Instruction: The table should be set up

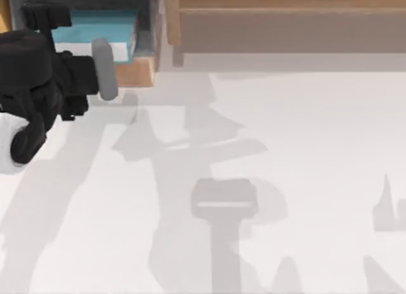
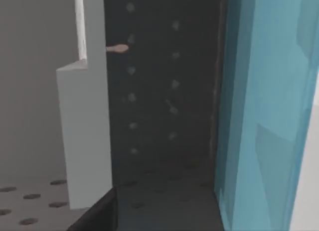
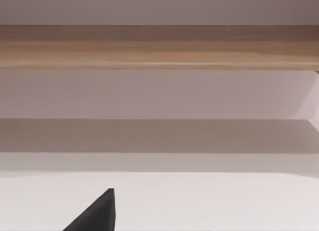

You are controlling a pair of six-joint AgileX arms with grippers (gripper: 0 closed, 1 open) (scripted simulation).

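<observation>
The table [image 1: 304, 135] is a wide, flat off-white top that spreads over most of the top view. My left arm reaches in from the top view's left, and its black gripper [image 1: 45, 18] hangs over the open grey-lined box [image 1: 144, 34] at the back left. Inside the box lies a blue flat thing [image 1: 95, 26], which rises close by as a blue slab [image 2: 264, 111] in the left wrist view, next to a light grey block [image 2: 84, 136]. A black tip of my right gripper [image 3: 94, 216] hovers above the table, facing the shelf.
A long light-brown wooden shelf [image 1: 285, 15] runs along the back right, also seen as the shelf [image 3: 159, 47] ahead of the right wrist. The box has a light wooden front [image 1: 136, 72]. Arm shadows fall across the tabletop.
</observation>
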